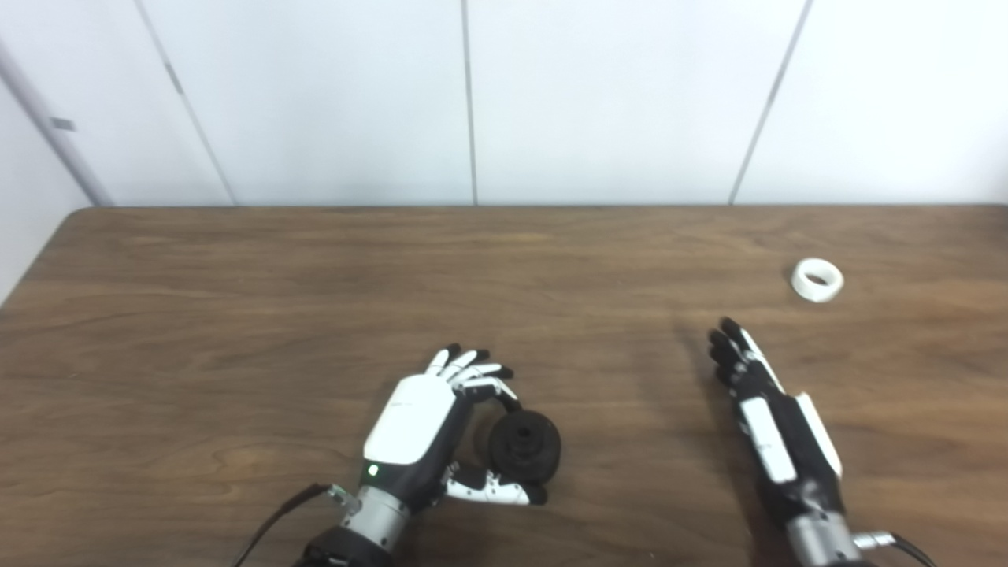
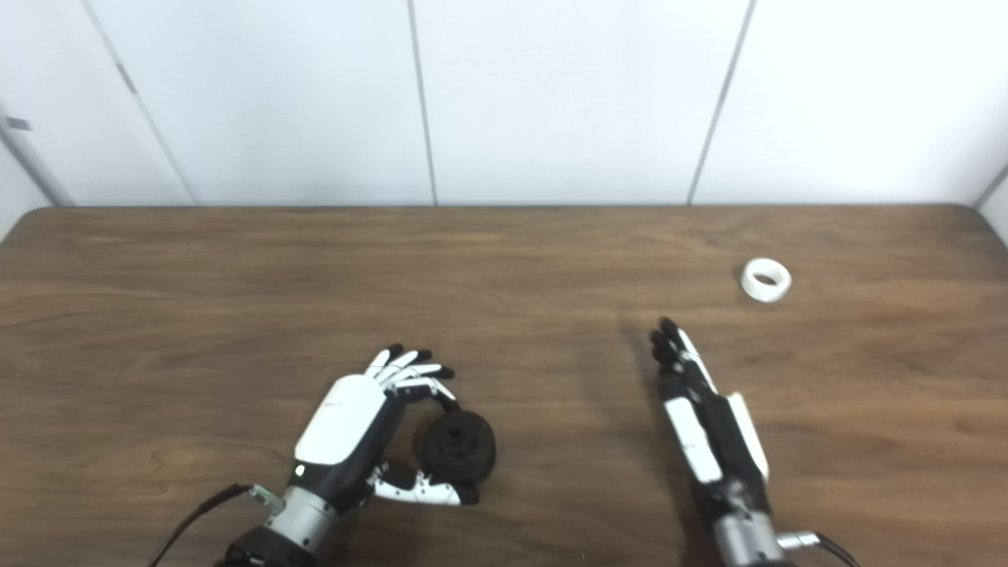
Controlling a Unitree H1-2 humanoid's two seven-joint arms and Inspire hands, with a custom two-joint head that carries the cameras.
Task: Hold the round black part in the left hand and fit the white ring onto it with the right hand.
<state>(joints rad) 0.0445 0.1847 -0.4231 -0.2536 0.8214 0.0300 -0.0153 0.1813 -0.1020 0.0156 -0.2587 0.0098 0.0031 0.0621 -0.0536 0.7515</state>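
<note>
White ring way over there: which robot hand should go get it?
The right robot hand. It is open, holds nothing, and is nearer the white ring. The left robot hand is busy around the black part.

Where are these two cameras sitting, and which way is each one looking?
Left eye view: on the robot's head, looking down at the wooden table; shows left hand around the round black part and the open right hand.
Right eye view: beside it, same downward look, scene shifted leftward; both hands show.
Shared: table, both hands, black part, white ring far right, white wall.
</note>
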